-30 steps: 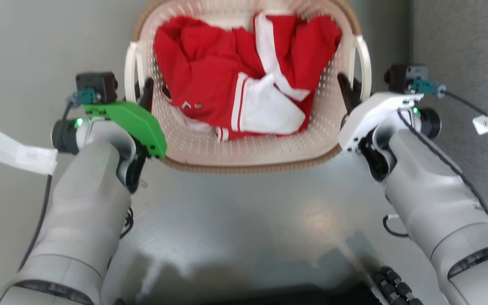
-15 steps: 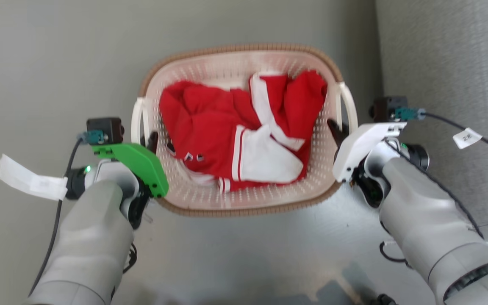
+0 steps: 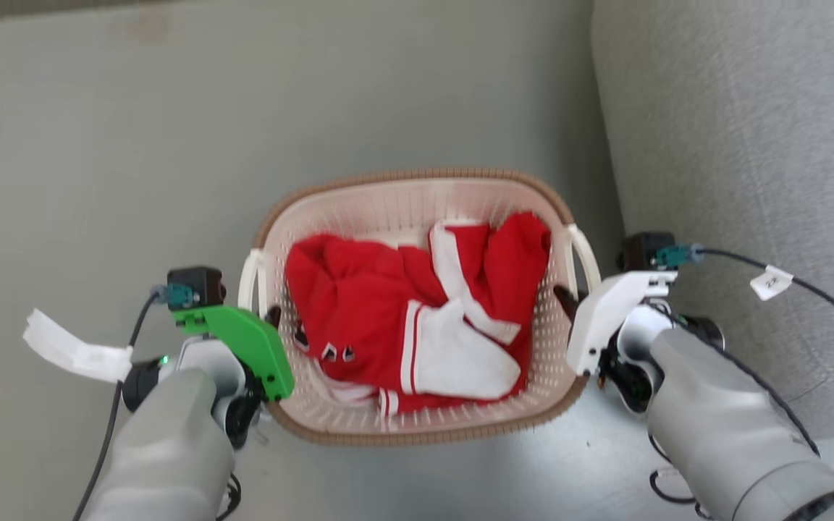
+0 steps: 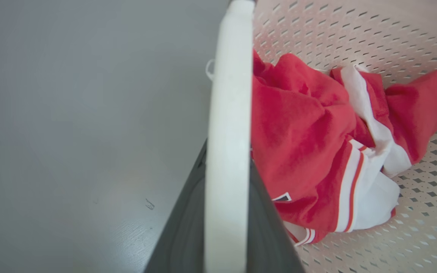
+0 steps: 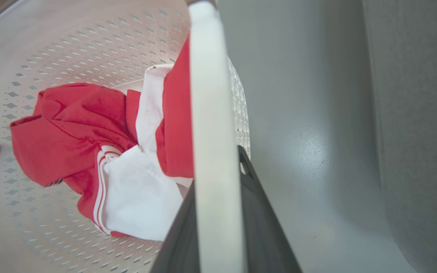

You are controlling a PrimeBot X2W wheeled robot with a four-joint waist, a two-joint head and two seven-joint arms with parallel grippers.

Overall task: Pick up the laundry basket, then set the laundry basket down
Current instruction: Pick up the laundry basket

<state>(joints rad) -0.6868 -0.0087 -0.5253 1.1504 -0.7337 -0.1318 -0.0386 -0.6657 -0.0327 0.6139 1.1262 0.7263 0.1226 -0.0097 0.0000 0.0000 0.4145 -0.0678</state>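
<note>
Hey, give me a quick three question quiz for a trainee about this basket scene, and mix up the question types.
1. True or false: the laundry basket is empty.
2. The left gripper is closed on: A the brown rim, B a white loop handle, C a cable.
3. Fill in: the right gripper grips the basket's other ___.

Key
1. False: a red and white garment lies in it.
2. B
3. handle
</note>
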